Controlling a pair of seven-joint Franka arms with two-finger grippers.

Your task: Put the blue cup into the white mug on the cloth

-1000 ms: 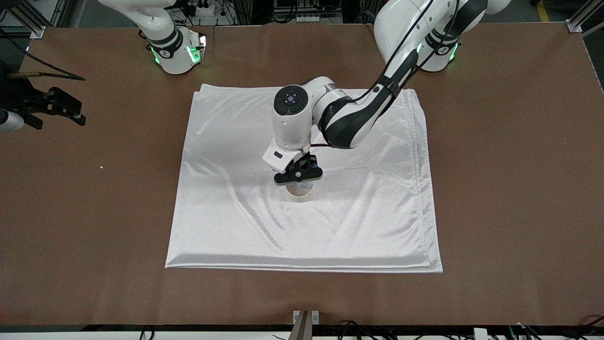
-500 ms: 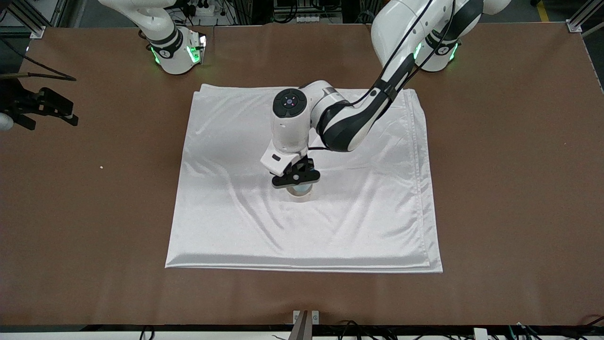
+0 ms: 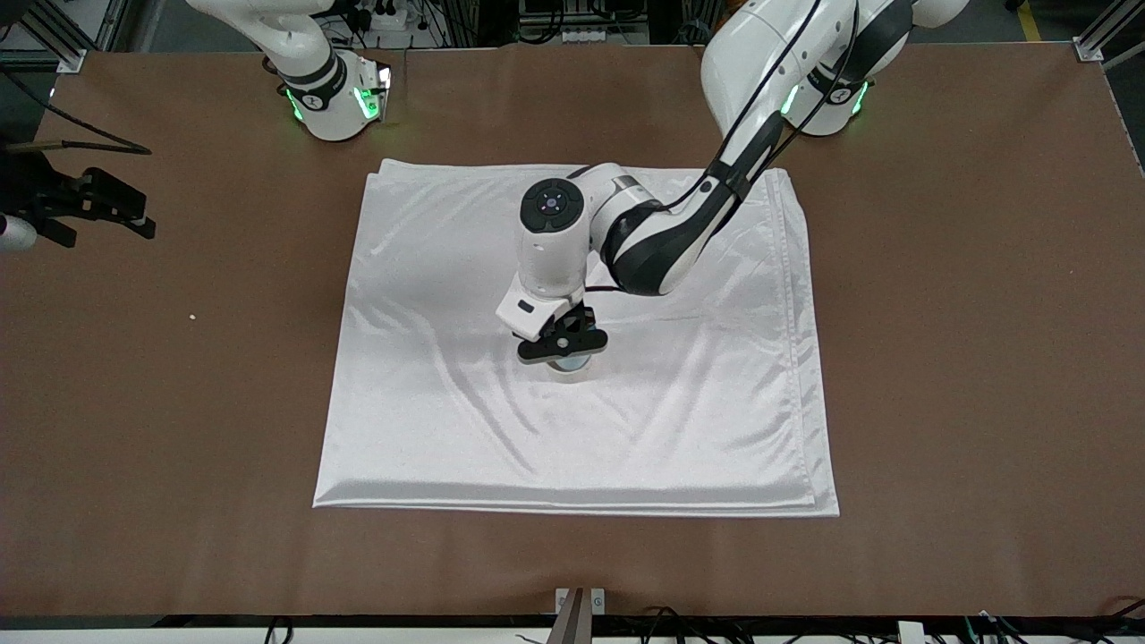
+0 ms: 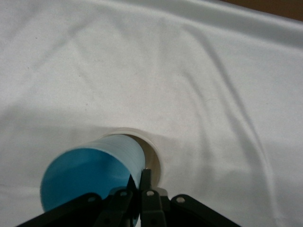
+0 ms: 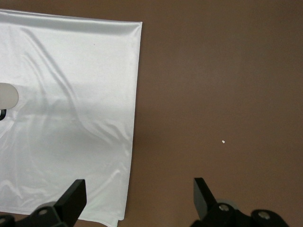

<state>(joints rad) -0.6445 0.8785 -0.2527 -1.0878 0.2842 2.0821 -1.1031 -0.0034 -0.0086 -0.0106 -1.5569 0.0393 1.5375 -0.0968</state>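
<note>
Gripping left gripper [image 4: 137, 189], tapered blue cup [image 4: 90, 172], glossy white mug [image 4: 152, 153]

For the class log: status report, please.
Left gripper shut on blue cup, lowering into white mug on cloth. Right gripper open, waiting. Nothing in the way.

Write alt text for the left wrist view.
The left gripper holds the blue cup by its rim, with the cup's base going into the white mug below it. The mug stands on the wrinkled white cloth, which fills nearly the whole view.
</note>
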